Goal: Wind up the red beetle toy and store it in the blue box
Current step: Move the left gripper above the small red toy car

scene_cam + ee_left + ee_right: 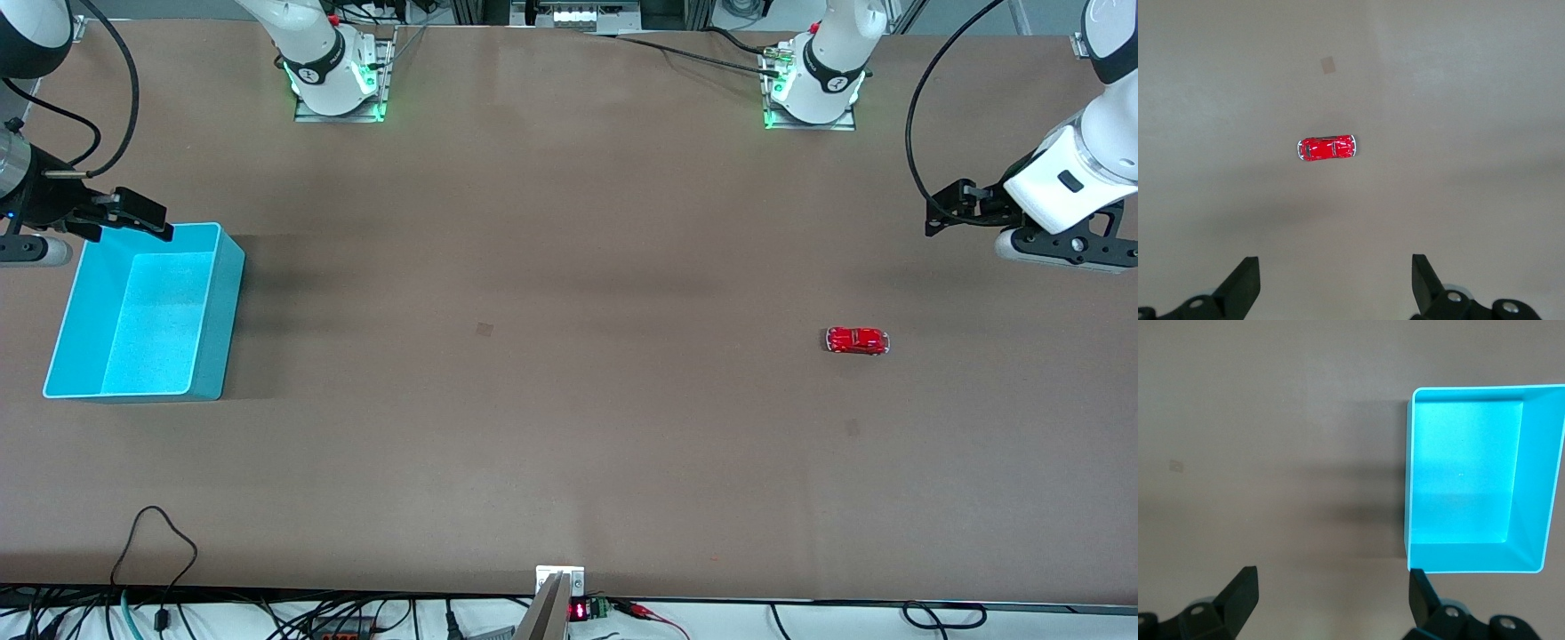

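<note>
**Toy on counter, box empty, both grippers idle**

The red beetle toy (pixel 857 340) sits on its wheels on the brown counter (pixel 551 400) toward the left arm's end, well apart from the blue box (pixel 142 313) at the right arm's end. The left gripper (pixel 944 213) hangs over bare counter, jaws spread wide, holding nothing. The right gripper (pixel 142 216) hangs over the box's rim, jaws likewise wide and empty. Both arms are cut off by the frame edges.
</note>
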Controlling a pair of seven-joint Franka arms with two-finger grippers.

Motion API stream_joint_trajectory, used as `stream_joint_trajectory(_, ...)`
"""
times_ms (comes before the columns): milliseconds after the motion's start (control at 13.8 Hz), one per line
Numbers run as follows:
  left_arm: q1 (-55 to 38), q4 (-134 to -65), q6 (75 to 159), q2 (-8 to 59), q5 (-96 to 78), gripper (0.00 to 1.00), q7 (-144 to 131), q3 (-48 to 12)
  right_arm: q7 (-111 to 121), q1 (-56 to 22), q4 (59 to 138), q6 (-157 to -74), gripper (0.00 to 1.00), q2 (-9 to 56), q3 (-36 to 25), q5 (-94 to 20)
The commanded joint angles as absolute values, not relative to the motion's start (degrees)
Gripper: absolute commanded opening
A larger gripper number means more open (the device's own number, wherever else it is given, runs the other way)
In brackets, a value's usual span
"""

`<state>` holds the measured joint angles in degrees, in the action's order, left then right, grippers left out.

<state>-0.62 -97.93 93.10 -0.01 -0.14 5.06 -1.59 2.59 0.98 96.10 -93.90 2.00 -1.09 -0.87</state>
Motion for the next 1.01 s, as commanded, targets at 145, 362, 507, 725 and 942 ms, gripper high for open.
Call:
stream_joint_trajectory(145,-0.70,-96.77,92.11,0.53,0.70,1.00,6.06,-1.58,2.37,2.20,96.77,-94.04,1.00,1.49,-0.88,-1.76)
stream_joint_trajectory(362,-0.70,-96.77,92.02,0.53,0.70,1.00,6.06,-1.58,2.37,2.20,96.86,-94.04,1.00,1.58,-0.88,-1.76)
stream_joint_trajectory(507,-0.70,-96.77,90.80,0.53,0.70,1.00,6.06,-1.58,2.29,2.20,96.86,-94.04,1.00,1.58,-0.88,-1.76)
stream_joint_trajectory(725,-0.79,-96.77,85.02,0.53,0.62,1.00,5.98,-1.76,2.29,2.11,96.85,-94.04,1.00,1.58,-0.88,-1.76)
stream_joint_trajectory(942,-1.76,-96.77,78.15,1.05,0.70,1.00,6.24,-2.19,2.29,2.20,96.77,-94.04,1.00,1.58,-0.88,-1.84)
